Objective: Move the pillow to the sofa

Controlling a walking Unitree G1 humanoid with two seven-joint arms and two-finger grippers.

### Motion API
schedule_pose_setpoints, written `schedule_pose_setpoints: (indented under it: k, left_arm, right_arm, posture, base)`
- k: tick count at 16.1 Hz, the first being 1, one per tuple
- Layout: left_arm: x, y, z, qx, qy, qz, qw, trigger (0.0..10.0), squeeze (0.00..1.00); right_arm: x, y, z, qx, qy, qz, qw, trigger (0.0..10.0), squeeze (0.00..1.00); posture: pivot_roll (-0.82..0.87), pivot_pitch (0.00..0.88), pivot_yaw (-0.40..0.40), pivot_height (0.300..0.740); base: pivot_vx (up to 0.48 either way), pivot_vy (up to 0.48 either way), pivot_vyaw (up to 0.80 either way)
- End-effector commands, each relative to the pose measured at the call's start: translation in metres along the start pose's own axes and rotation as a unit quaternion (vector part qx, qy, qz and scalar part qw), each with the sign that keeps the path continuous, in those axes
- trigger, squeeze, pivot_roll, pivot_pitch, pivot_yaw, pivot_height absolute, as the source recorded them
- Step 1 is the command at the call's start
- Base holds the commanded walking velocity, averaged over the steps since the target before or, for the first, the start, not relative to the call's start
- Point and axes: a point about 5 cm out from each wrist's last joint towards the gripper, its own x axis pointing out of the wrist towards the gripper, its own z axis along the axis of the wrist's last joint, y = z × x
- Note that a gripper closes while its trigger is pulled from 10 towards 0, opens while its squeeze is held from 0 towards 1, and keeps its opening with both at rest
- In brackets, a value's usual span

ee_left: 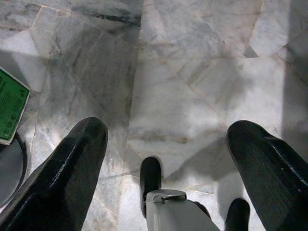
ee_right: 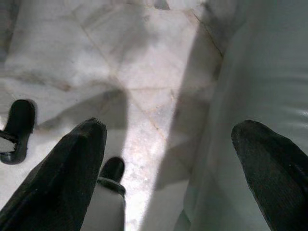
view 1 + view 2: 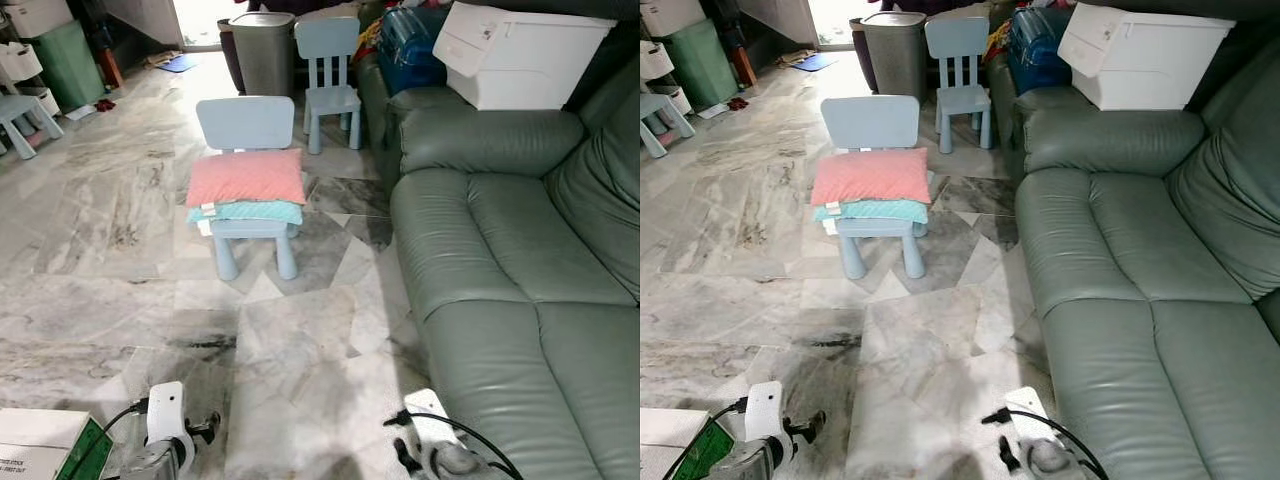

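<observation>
The pink pillow (image 3: pixel 246 178) lies on top of a teal pillow (image 3: pixel 246 212) on the seat of a small blue chair (image 3: pixel 245 190) at about twelve o'clock from me, well apart from both my claws, and the green sofa (image 3: pixel 520 300) runs along my three o'clock side. My left gripper (image 1: pixel 166 144) and right gripper (image 2: pixel 168 149) both hang low with fingers spread wide, holding nothing. I judge the main risk to be the stack: if I pinch too deep I may take the teal pillow along, or drag it off onto the marble floor (image 3: pixel 120 230); a soft pillow could also sag out of a two-finger pinch. The light chair could tip or slide if I push against it. A white storage box (image 3: pixel 520 55) sits on the sofa's far arm, so I should aim for the open cushions nearer me. The head views give me the chair, pillows and sofa together; my left wrist view adds my own feet and a green-printed box (image 1: pixel 12 110) beside me, and my right wrist view shows the sofa's front just beside that claw.
</observation>
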Motion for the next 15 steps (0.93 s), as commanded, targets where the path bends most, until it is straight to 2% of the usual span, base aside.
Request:
schedule_pose_setpoints:
  k: [1,5,12,15]
  left_arm:
    - [0.000,0.002,0.001,0.006,0.004,0.007,1.000,10.0,0.00]
    - [0.000,0.004,0.000,0.007,0.007,0.007,1.000,10.0,0.00]
    - [0.000,0.003,0.001,0.014,0.005,0.003,1.000,10.0,0.00]
    - [0.000,0.003,0.002,0.023,0.002,0.002,1.000,10.0,0.00]
  right_arm:
    - [0.001,0.005,0.008,-0.005,-0.004,0.001,1.000,10.0,0.00]
    - [0.000,-0.001,-0.001,-0.003,0.002,-0.002,1.000,10.0,0.00]
    - [0.000,-0.001,0.000,-0.017,0.001,0.000,1.000,10.0,0.00]
    - [0.000,-0.001,0.000,-0.017,0.001,0.001,1.000,10.0,0.00]
  posture:
    - [-0.10,0.000,0.018,0.740]
    - [-0.10,0.000,0.022,0.740]
    - [-0.10,0.000,0.022,0.740]
    - [-0.10,0.000,0.023,0.740]
  base:
    - [0.000,0.281,0.00]
    - [0.000,0.409,0.00]
    - [0.000,0.436,0.00]
    - [0.000,0.105,0.00]
